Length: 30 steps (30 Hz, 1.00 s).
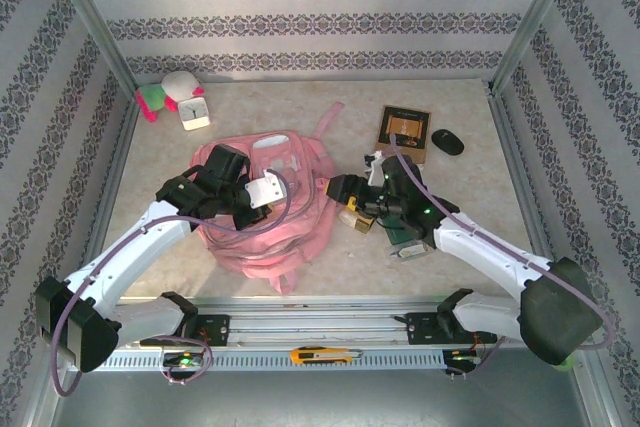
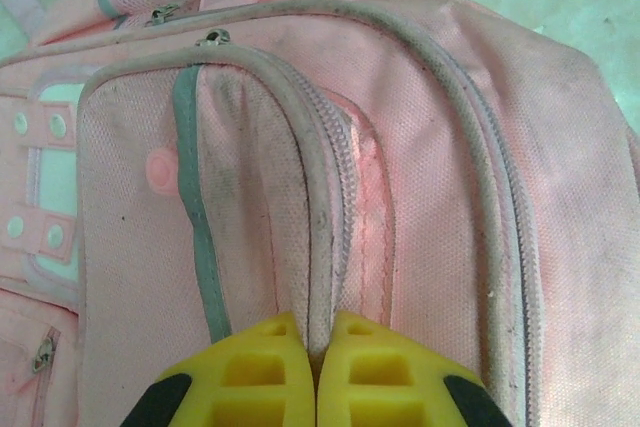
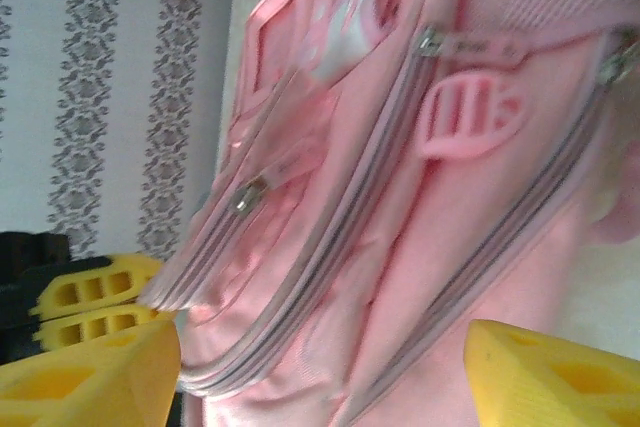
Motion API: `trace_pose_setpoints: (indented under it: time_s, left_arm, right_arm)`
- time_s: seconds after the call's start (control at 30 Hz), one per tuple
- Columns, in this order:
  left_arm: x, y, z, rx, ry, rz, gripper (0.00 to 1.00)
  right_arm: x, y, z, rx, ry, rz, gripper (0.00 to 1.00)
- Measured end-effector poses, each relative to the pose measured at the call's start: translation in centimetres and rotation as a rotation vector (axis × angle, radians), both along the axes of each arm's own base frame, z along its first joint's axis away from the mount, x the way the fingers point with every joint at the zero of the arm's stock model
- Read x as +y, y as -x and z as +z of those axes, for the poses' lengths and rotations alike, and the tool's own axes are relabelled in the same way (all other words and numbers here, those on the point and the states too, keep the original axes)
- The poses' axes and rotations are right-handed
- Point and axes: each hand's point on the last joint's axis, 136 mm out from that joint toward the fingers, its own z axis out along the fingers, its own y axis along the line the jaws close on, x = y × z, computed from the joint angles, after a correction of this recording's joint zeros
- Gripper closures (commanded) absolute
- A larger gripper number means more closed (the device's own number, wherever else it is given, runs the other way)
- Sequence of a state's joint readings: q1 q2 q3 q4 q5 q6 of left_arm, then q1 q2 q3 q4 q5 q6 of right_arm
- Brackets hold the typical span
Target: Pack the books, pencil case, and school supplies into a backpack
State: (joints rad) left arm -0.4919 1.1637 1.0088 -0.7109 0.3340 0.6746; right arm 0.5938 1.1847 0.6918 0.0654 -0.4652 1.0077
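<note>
The left claw (image 2: 318,337) is clenched on the zip edge (image 2: 322,237) of the big soft pink cloth backpack (image 2: 430,147), right at its tips. The right claw (image 3: 320,347) is spread wide, the backpack between its fingers (image 3: 90,377). It should pinch the other edge, then pull gently apart.

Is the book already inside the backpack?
No, the book lies flat on the table, outside the backpack.

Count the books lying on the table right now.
1. The dark brown book lies flat near the far right of the table, just left of the black oval object. Others could be hidden under the pink backpack.
</note>
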Motion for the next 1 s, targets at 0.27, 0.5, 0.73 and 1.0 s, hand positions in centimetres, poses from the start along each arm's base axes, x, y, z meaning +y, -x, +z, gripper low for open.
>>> trace_pose_setpoints:
  time_s: [0.27, 0.5, 0.73, 1.0]
  left_arm:
    - [-0.1, 0.1, 0.3, -0.022, -0.004, -0.031, 1.00]
    - [-0.4, 0.4, 0.4, -0.035, 0.000, -0.078, 1.00]
    - [-0.7, 0.6, 0.4, -0.032, 0.011, -0.102, 1.00]
    - [-1.1, -0.2, -0.2, -0.063, 0.047, -0.066, 0.25]
  right_arm:
    - [0.4, 3.1, -2.1, 0.129, -0.046, -0.024, 0.35]
    - [2.5, 4.5, -2.5, 0.215, -0.121, -0.020, 0.42]
    - [4.3, 4.4, -3.8, 0.274, -0.149, -0.040, 0.86]
    - [5.2, 3.7, -4.4, 0.272, -0.163, -0.045, 1.00]
